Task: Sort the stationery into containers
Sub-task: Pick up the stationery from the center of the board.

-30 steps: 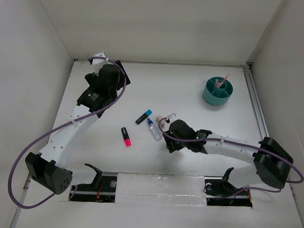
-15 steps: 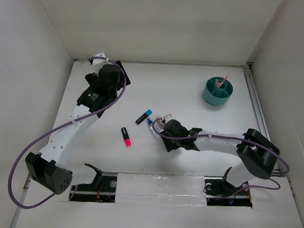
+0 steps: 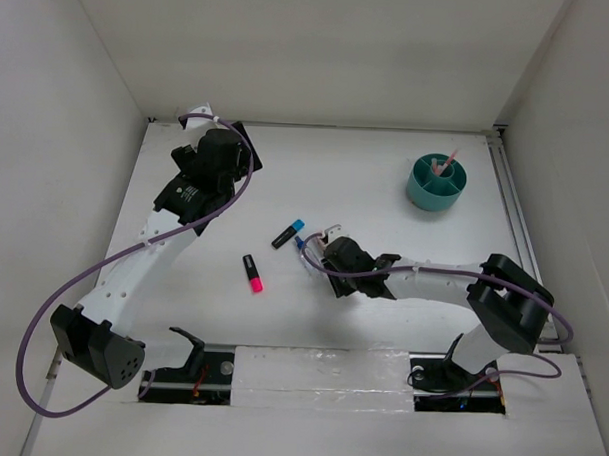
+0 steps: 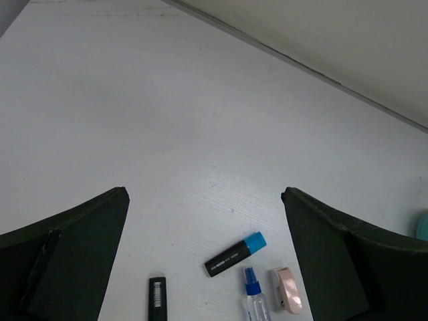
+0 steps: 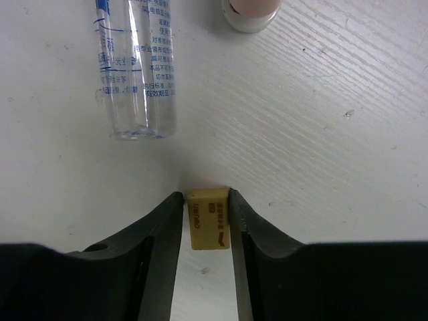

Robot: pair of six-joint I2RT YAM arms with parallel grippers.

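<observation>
My right gripper is low on the table with both fingers pressed against the sides of a tiny tan block. A clear blue-capped bottle lies just ahead of it, beside a small pink-topped object. In the top view the right gripper covers part of the bottle. A blue-capped marker and a pink-capped marker lie to its left. The teal organiser holds pink pencils at the far right. My left gripper is open and empty, high above the markers.
White walls enclose the table on the left, back and right. The left arm stretches along the left side. The right arm's elbow stands near the right front.
My right gripper has slid a little left and away towards the bottle, and its elbow has folded inward. The left arm has not moved.
</observation>
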